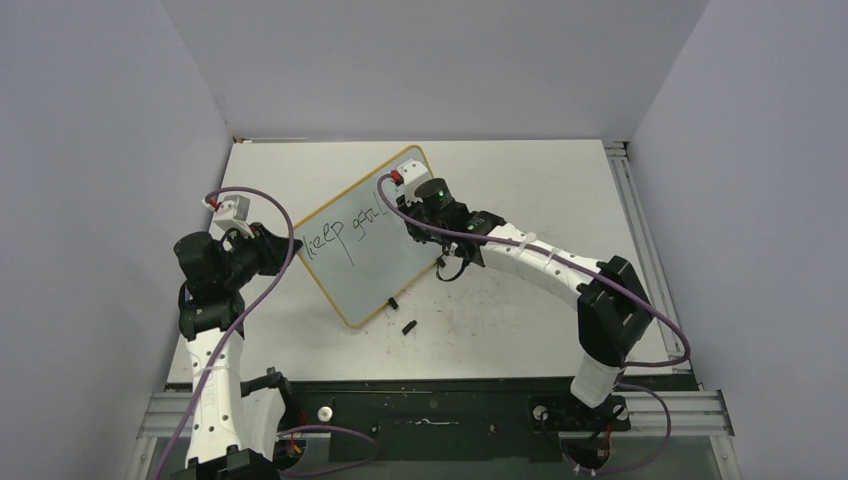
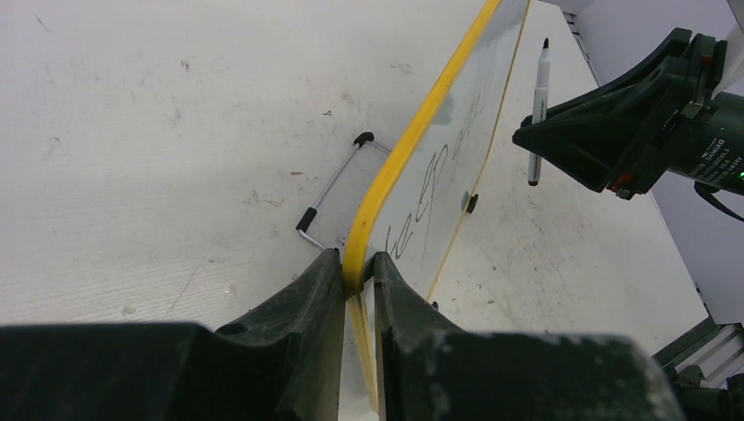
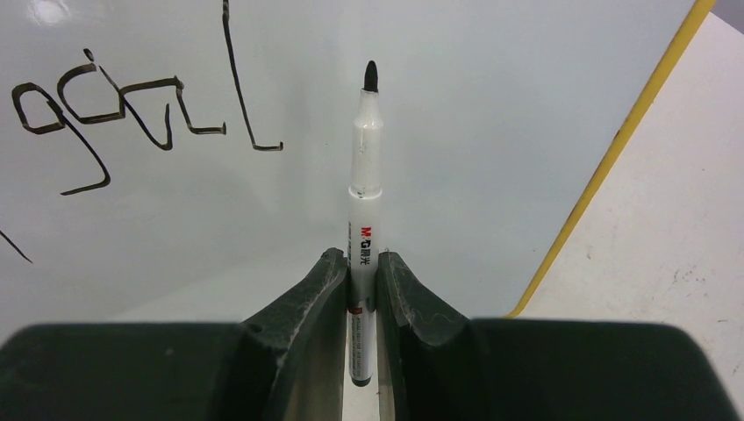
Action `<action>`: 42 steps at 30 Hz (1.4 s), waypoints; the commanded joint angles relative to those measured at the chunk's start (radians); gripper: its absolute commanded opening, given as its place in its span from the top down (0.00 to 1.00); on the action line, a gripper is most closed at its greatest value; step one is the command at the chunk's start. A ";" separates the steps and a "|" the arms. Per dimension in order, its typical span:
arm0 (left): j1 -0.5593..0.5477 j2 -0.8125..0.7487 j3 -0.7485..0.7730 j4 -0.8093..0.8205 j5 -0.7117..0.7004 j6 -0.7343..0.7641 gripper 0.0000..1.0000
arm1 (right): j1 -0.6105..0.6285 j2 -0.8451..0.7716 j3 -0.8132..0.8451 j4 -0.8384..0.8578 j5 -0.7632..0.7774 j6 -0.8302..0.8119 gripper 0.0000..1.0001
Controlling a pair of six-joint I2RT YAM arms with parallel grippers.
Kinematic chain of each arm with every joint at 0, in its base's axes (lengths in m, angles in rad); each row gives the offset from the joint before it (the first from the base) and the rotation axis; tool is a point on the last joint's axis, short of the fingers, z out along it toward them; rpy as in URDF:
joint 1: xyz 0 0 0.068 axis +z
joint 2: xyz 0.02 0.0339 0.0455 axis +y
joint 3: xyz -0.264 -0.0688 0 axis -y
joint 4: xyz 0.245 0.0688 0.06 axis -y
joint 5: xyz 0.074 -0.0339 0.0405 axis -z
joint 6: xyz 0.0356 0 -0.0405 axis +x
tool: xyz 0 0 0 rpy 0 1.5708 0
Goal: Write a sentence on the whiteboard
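Observation:
The whiteboard (image 1: 372, 262) lies skewed mid-table, propped on a wire foot (image 2: 333, 186). My left gripper (image 1: 284, 244) is shut on its yellow rim (image 2: 397, 158) at the left corner, one finger on each side (image 2: 358, 263). The sentence (image 1: 347, 232) reads "keep goal" in black; in the right wrist view "goal" (image 3: 132, 110) shows. My right gripper (image 1: 421, 222) hovers over the board's upper right, shut on a white marker (image 3: 366, 189). The marker's black tip (image 3: 370, 75) points at the board just right of the last letter. The left wrist view also shows the marker (image 2: 539, 96).
A small black cap (image 1: 408, 326) lies on the white tabletop (image 1: 520, 330) to the right of the board's lower corner. Grey walls close in on three sides. An aluminium rail (image 1: 640, 235) runs along the table's right edge.

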 commanded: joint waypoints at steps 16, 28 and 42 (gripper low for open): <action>0.008 -0.001 0.030 0.014 -0.028 0.018 1.00 | -0.004 0.084 0.131 -0.065 -0.048 -0.040 0.95; 0.008 -0.001 0.030 0.013 -0.026 0.018 1.00 | -0.004 0.121 0.174 -0.106 -0.054 -0.050 0.95; 0.008 0.000 0.030 0.012 -0.028 0.018 1.00 | 0.017 0.124 0.158 -0.128 -0.107 -0.076 0.95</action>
